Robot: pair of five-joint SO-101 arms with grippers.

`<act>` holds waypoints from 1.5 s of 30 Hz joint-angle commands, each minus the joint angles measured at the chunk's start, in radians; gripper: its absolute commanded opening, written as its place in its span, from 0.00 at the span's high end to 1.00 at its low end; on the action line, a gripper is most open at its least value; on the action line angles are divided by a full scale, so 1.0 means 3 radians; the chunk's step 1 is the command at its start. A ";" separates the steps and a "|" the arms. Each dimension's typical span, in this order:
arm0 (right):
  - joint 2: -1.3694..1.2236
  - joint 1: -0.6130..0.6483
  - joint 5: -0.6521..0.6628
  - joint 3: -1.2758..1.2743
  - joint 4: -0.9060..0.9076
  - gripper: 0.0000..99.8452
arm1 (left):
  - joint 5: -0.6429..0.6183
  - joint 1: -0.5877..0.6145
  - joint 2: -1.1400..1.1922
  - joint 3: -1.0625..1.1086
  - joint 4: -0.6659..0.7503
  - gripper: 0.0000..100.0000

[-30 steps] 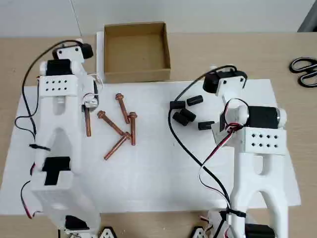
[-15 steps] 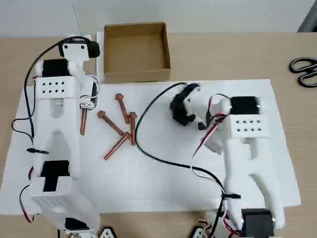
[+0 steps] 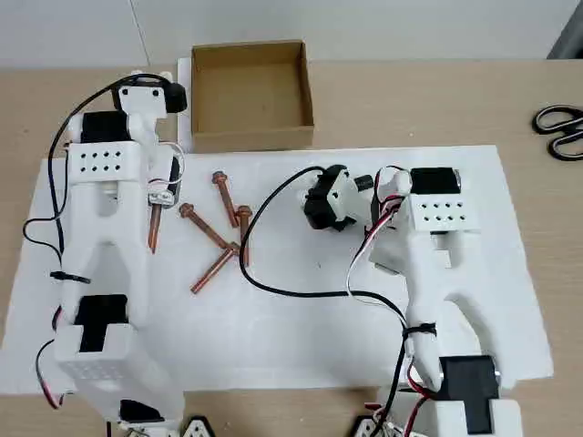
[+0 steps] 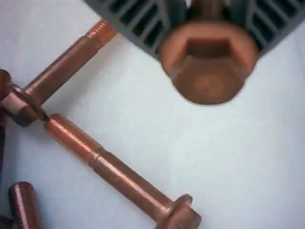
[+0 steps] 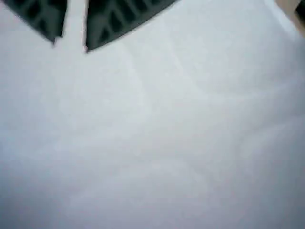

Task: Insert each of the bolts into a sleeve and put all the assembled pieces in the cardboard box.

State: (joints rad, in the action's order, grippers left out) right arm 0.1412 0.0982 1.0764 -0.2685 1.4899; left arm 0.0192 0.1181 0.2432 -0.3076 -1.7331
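While left gripper [image 3: 157, 198] clamps a bolt [image 4: 208, 71] | right gripper [image 3: 324, 202] — grip state cannot tell

Lab/workshop desk [image 3: 410, 100] w/ foam sheet [image 3: 301, 337], scissors [image 3: 560, 132].

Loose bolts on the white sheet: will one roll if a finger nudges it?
Likely rolls in an arc: the bolt has a round shank and wider flanged head. Looks like solid metal, so probably stiff and heavy for its size. Several touch, so neighbours may shift.
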 commanded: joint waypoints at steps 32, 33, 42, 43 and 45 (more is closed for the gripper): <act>-0.1148 -0.0008 0.0026 0.0844 -0.0386 0.91 | -0.0005 -0.0015 -0.0205 -0.0003 -0.0041 0.99; -0.1164 -0.0008 0.0026 0.0844 -0.0386 0.91 | -0.0005 -0.0015 -0.0205 -0.0003 -0.0041 0.99; -0.1343 -0.0023 0.0031 0.0839 -0.0483 0.91 | -0.0005 -0.0015 -0.0205 -0.0003 -0.0041 0.99; -0.1363 -0.0043 0.0031 0.0839 -0.0519 0.91 | -0.0005 -0.0015 -0.0205 -0.0003 -0.0041 0.99; -0.1409 -0.0079 0.0031 0.0839 -0.0596 0.91 | -0.0005 -0.0015 -0.0205 -0.0003 -0.0041 0.99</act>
State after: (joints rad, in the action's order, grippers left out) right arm -0.2823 0.0921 1.0764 -0.0583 1.3426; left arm 0.0176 0.1181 0.2432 -0.3046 -1.7331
